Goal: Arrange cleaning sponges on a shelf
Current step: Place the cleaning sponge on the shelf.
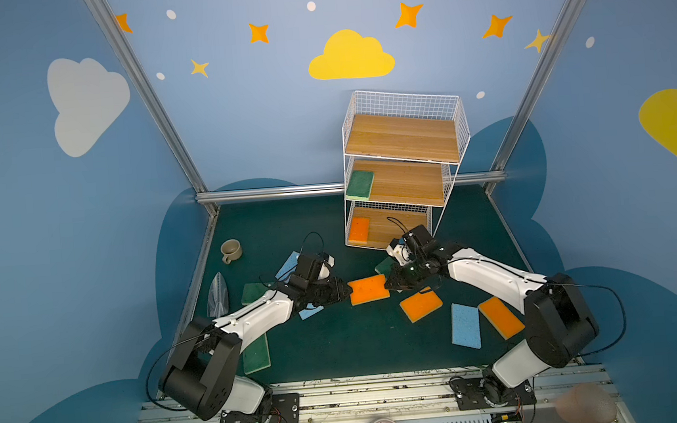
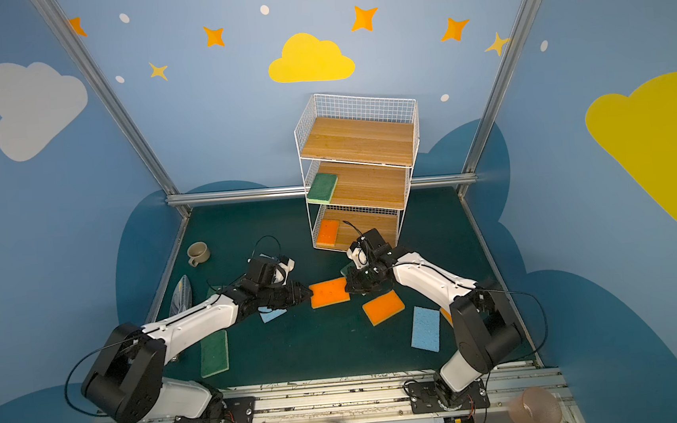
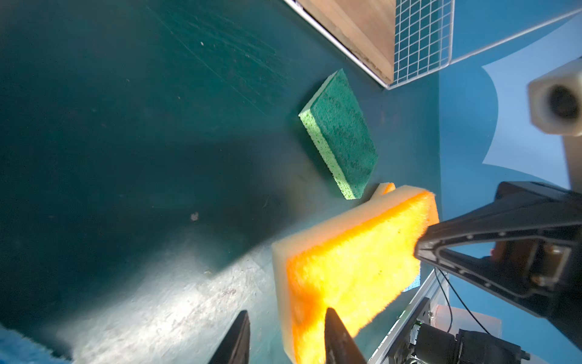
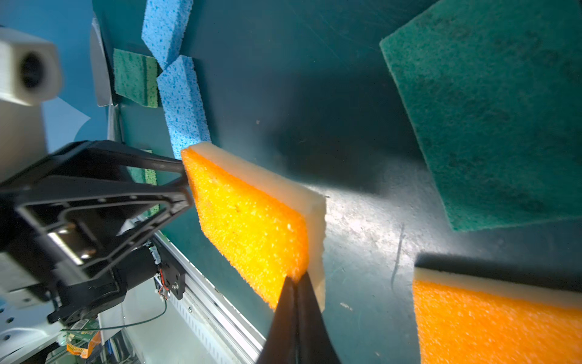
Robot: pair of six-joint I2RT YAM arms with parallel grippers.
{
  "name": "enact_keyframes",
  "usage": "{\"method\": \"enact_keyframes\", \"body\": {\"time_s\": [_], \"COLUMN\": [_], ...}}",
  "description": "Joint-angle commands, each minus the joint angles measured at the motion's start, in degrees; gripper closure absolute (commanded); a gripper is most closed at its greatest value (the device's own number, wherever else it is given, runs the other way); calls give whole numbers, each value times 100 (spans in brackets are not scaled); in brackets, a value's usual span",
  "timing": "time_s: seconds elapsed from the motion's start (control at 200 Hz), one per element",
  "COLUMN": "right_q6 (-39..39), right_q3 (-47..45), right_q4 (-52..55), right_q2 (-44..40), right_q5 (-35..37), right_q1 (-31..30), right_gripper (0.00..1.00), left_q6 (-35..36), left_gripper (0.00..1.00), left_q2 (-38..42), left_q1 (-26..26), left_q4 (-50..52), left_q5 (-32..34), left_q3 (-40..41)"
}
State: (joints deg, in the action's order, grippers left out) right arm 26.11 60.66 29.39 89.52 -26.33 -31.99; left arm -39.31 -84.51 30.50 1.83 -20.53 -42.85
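Observation:
An orange-on-yellow sponge (image 1: pixel 369 294) (image 2: pixel 329 292) hangs level above the table between both grippers. My right gripper (image 1: pixel 388 285) (image 4: pixel 294 279) is shut on one corner of it. My left gripper (image 1: pixel 349 293) (image 3: pixel 286 312) straddles the opposite end: one finger lies over the orange face, and a strip of table shows between the other finger and the pale side. The shelf (image 1: pixel 401 139) stands at the back, with a green sponge (image 1: pixel 360 185) on its middle board and an orange sponge (image 1: pixel 359 230) on its bottom board. Several more sponges lie on the table, among them an orange one (image 1: pixel 421 306), a blue one (image 1: pixel 465 325) and a green one (image 3: pixel 341 132).
A beige mug (image 1: pixel 231 250) and a metal trowel (image 1: pixel 217 298) lie at the table's left edge. Green sponges (image 1: pixel 257 355) and blue ones (image 1: pixel 309 312) lie partly under the left arm. Metal frame posts border the back corners.

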Motion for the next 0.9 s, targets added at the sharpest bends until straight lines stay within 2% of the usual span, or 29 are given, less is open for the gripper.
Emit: {"method": "enact_keyframes", "body": {"time_s": [0.0,0.355,0.571,0.756,0.836,0.896], "right_q6": [-49,-59,-1,24,35,30], "right_q3": [-99,-182,-222,-229,-229,-229], "right_q4": [-108,-192,-288,-337,-333,-303], "right_q2": [-136,-154,-112,-66,-82,-105], "right_q5": [-324,-529,-602,-628,-602,-593], "right_q1": [95,208,237,254,275,311], "right_gripper": [100,100,100,100,100,86], "left_q6": [-169,-272,-452,-515,-635,-773], "left_gripper": [63,80,86,97,97,97], "left_q2": [-112,-274,-349,-325,-353,-398], "left_q1": [61,90,120,179,179,175], "left_q4": [-437,-599,-847,-916,-885,-883], "left_q5": [-20,-33,-199,-227,-224,-253], "left_q3": [-35,-153,-98,-105,-117,-134]}}
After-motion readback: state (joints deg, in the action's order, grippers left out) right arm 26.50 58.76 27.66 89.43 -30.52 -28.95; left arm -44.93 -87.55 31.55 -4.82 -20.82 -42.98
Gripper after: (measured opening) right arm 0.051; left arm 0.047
